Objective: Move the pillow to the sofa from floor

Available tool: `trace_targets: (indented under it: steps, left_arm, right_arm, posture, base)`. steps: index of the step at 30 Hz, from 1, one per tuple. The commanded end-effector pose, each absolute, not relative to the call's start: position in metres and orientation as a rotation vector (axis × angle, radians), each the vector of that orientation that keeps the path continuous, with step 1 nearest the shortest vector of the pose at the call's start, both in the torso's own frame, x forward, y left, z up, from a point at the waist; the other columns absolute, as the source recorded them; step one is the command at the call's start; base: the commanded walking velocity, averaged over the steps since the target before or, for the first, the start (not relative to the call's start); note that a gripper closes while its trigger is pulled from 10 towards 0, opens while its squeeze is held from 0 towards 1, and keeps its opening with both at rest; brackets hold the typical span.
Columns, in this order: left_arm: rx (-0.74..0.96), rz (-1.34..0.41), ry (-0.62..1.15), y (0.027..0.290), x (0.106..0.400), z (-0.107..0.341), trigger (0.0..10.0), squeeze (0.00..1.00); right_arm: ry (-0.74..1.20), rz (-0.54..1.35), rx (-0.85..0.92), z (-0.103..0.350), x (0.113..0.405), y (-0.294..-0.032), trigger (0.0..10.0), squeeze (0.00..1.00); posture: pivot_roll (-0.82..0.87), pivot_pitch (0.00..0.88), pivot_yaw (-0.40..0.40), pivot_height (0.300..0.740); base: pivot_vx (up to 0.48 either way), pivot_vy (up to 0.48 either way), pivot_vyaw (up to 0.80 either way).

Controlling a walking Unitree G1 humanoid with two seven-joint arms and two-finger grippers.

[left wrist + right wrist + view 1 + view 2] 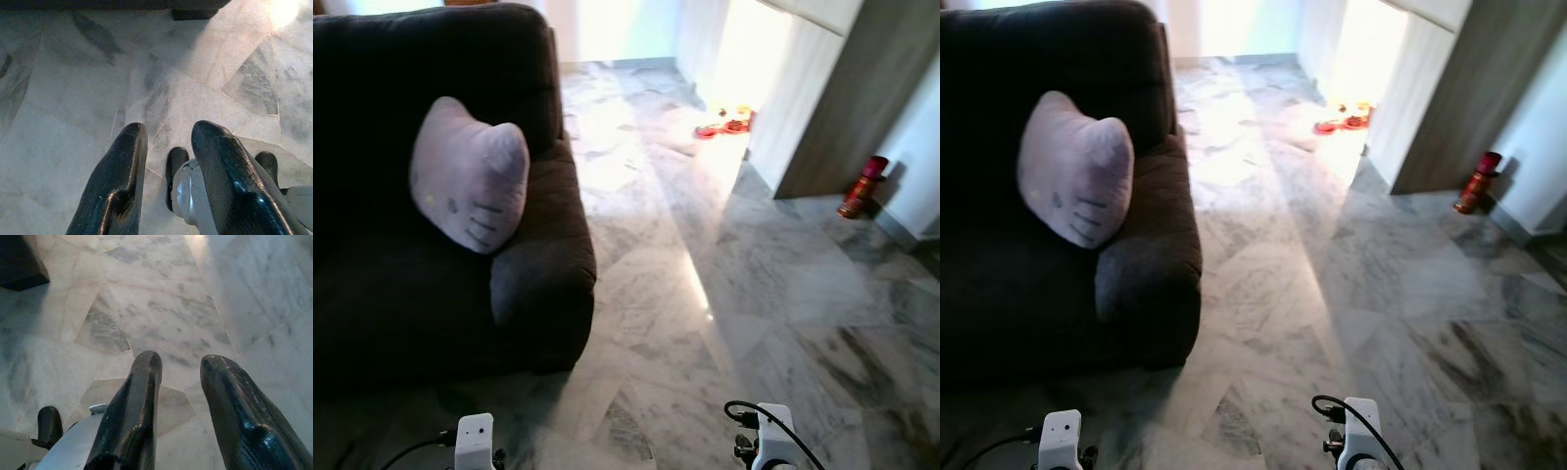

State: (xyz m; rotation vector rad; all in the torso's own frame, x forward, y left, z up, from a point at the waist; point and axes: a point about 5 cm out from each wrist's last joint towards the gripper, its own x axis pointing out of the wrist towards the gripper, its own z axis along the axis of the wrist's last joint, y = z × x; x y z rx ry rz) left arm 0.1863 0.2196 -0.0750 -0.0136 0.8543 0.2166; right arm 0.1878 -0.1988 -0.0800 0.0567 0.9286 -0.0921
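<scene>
A pale lilac cat-face pillow (470, 174) leans upright on the dark sofa (431, 294), against its backrest beside the right armrest. Both arms hang low at the bottom edge of the eye views, far from the pillow. My left gripper (168, 132) points down at the marble floor with its two black fingers apart and nothing between them. My right gripper (180, 363) likewise points at the floor, open and holding nothing.
Grey-veined marble floor (724, 284) stretches to the right of the sofa. A red bottle-like object (863, 186) stands by a wooden cabinet (842, 88) at right. Small red items (724, 125) lie in a sunlit patch at the back.
</scene>
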Motion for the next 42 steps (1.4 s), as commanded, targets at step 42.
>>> trace_targets:
  steps: [42]
  left_arm:
    - [0.086,0.105,0.947,0.210,0.178,-0.082,10.0,0.00]
  right_arm:
    - [0.982,-0.092,0.030,-0.086,0.176,-0.196,10.0,0.00]
  posture:
    - [0.08,0.060,-0.008,0.703]
  base:
    - [0.000,0.000,-0.74]
